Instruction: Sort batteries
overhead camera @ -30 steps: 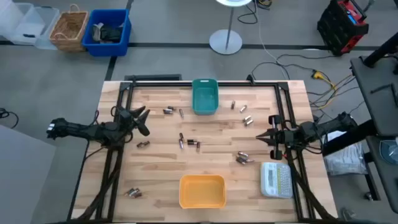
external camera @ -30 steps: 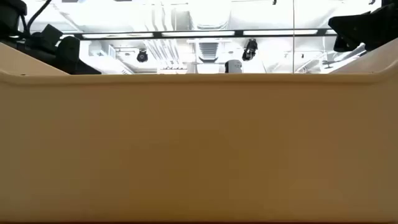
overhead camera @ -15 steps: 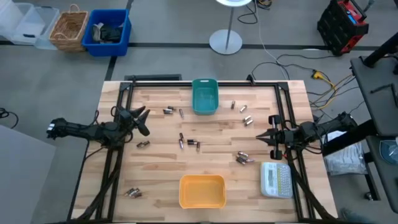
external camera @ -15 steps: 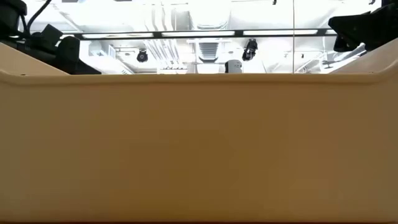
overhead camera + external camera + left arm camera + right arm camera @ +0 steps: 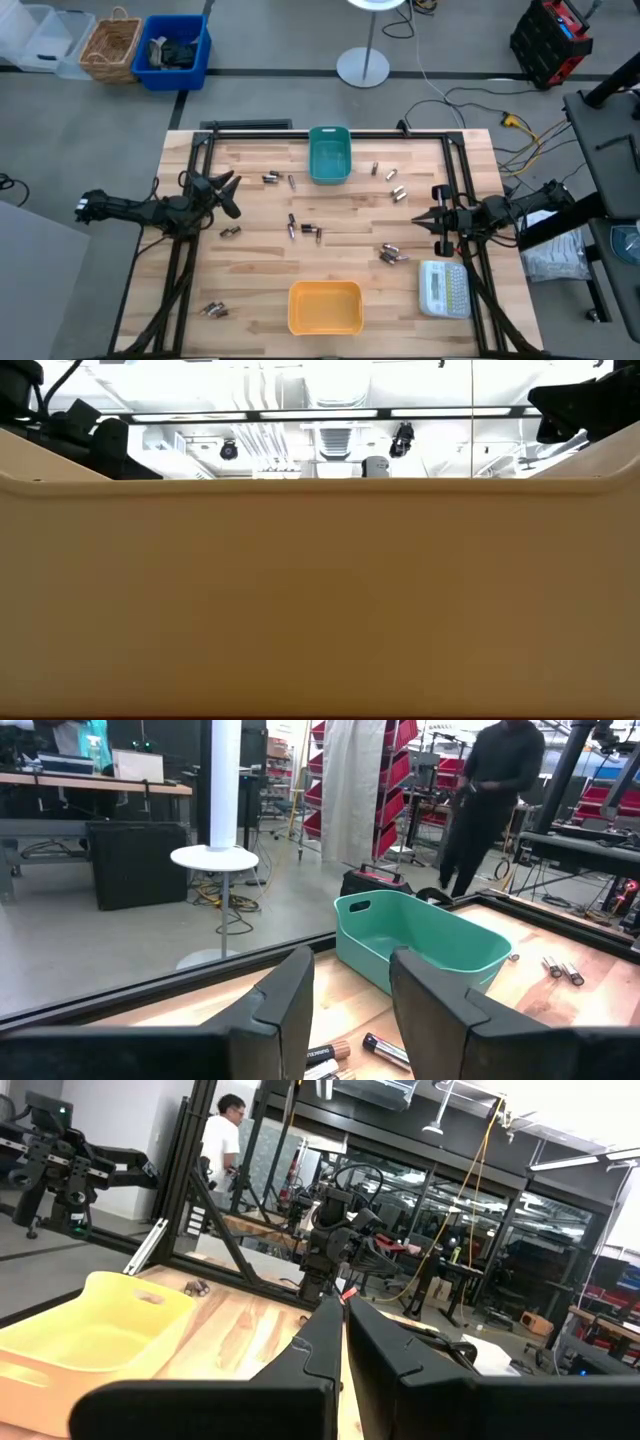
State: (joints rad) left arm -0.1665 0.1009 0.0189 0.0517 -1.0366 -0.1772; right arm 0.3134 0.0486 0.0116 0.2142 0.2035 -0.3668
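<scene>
Several small batteries lie on their sides on the wooden table: a few point(image 5: 278, 179) near the teal bin point(image 5: 329, 155), some at the middle point(image 5: 303, 229), some at the far right point(image 5: 392, 180), a few point(image 5: 390, 255) near the right arm, a couple near the left arm, and a few point(image 5: 212, 310) at the near left. My left gripper point(image 5: 231, 195) stands open over the table's left side; its wrist view shows the open fingers point(image 5: 290, 1005) with batteries point(image 5: 330, 1055) and the teal bin point(image 5: 420, 935) beyond. My right gripper point(image 5: 420, 220) is shut at the right side, touching nothing point(image 5: 343, 1330).
A yellow bin point(image 5: 325, 306) stands at the near middle, and its tan wall point(image 5: 320, 590) fills the low view. A white label maker point(image 5: 444, 288) lies at the near right. A black frame point(image 5: 200, 150) runs around the table. A person point(image 5: 495, 790) stands in the room beyond.
</scene>
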